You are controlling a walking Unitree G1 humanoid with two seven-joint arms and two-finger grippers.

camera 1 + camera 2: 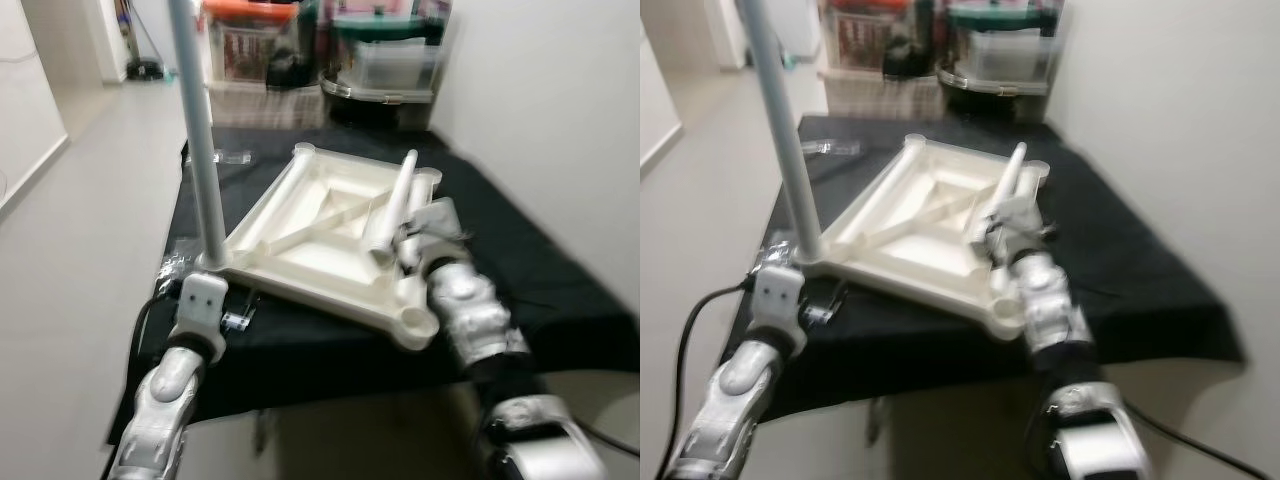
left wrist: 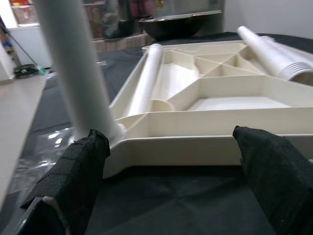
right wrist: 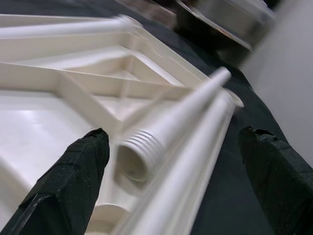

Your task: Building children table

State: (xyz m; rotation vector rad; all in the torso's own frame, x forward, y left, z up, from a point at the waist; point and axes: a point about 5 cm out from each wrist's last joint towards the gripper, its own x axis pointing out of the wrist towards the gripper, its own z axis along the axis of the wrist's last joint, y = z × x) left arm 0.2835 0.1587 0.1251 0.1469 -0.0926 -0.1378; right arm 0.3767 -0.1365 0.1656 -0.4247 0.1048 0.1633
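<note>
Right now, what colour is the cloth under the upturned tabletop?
Black; the cloth shows best in the left eye view, under the tabletop.

The cream-white ribbed tabletop of moulded plastic (image 1: 320, 235) lies underside up with a smooth, faintly glossy finish; the upright white plastic leg tube (image 1: 200, 150) screwed into its corner looks equally smooth, and the loose white plastic leg (image 3: 166, 132) ends in ridged threads. Beneath lies a matt black cloth cover (image 1: 540, 260), soft and slightly creased; crinkled clear plastic wrapping (image 2: 44, 147) glints on it. The black gripper finger pads (image 2: 80, 171) look rough and fabric-like; the silver arm casings (image 1: 470, 310) shine like polished metal or plastic.
</note>
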